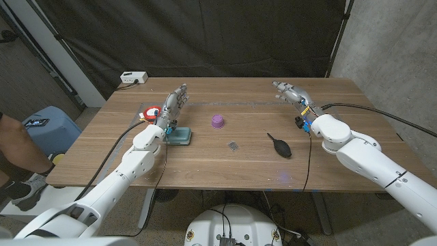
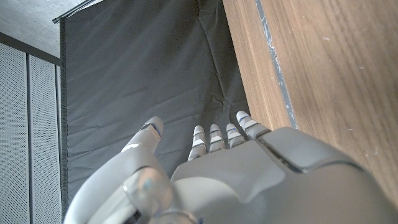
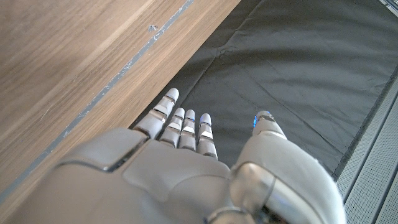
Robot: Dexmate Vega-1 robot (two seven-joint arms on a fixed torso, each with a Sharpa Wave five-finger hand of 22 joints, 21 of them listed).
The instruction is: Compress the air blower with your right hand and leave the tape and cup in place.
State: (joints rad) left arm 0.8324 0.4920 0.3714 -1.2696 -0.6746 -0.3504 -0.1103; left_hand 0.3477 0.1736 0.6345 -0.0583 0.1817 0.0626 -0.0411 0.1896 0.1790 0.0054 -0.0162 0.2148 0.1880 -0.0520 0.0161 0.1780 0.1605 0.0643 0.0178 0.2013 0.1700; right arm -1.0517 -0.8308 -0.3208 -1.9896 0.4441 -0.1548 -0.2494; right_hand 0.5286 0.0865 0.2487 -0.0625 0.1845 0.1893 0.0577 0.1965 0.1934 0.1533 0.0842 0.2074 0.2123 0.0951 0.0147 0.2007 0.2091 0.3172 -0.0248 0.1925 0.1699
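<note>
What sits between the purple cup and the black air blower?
In the head view, a small dark object lies between the purple cup and air blower.

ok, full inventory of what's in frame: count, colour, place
air blower: 1, black, table right of centre, nearer the right arm
cup: 1, purple, table centre
tape: 1, red and white, table left, beside the left hand
sponge-like block: 1, teal, by the left forearm
small dark object: 1, too small to identify, between cup and blower
power strip: 1, white, far left corner
stool: 1, blue, floor left
person: 1, partly visible at left edge
left hand: 1, grey, fingers apart, holding nothing
right hand: 1, grey, fingers apart, holding nothing
</note>
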